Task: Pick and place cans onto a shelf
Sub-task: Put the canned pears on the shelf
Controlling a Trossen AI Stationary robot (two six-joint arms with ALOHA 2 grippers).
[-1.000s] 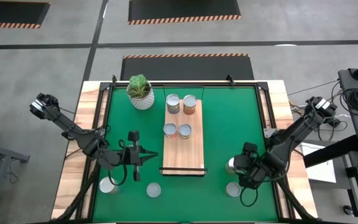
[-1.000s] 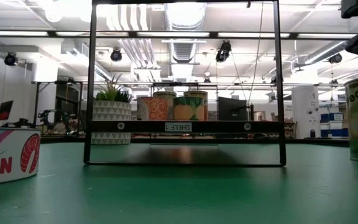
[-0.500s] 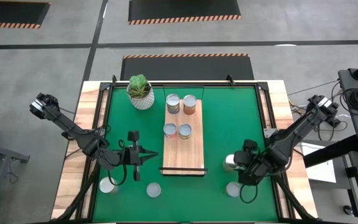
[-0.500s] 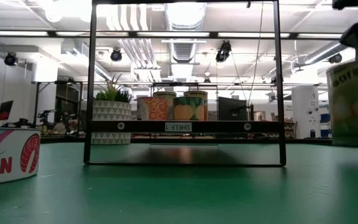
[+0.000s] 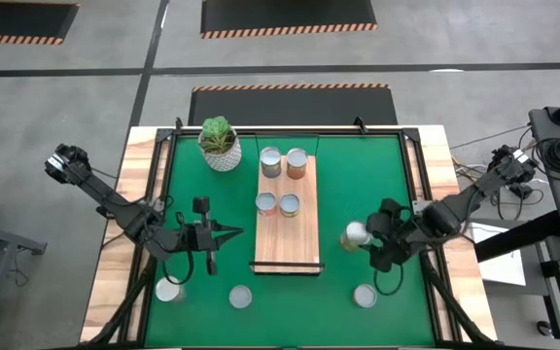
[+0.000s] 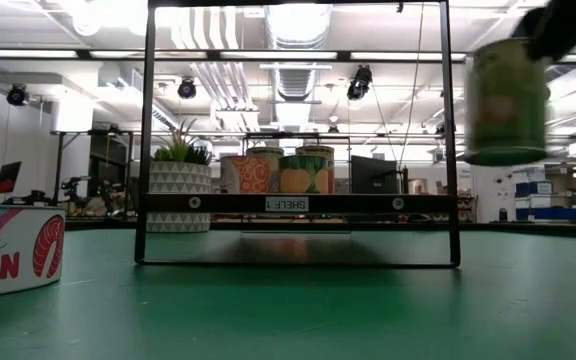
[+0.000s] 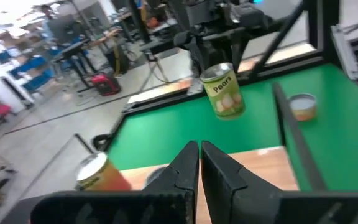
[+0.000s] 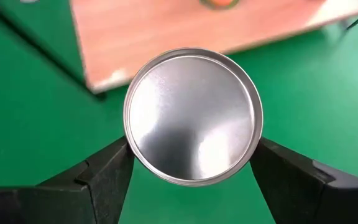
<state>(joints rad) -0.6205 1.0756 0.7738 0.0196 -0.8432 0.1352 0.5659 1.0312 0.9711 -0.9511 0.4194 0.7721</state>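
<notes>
While your right gripper (image 8: 191,163) clamps the pear can (image 8: 192,116) by its sides in the air just right of the shelf (image 5: 287,233), a loose grip could drop it. Farther on, four cans (image 5: 282,183) crowd the shelf's far half; swing wide and you'll topple them. Left gripper (image 7: 199,163) waits, fingers together.

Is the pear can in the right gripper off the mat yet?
Yes, lifted: the low view shows the pear can hanging well above the mat, clamped in the right gripper.
</notes>
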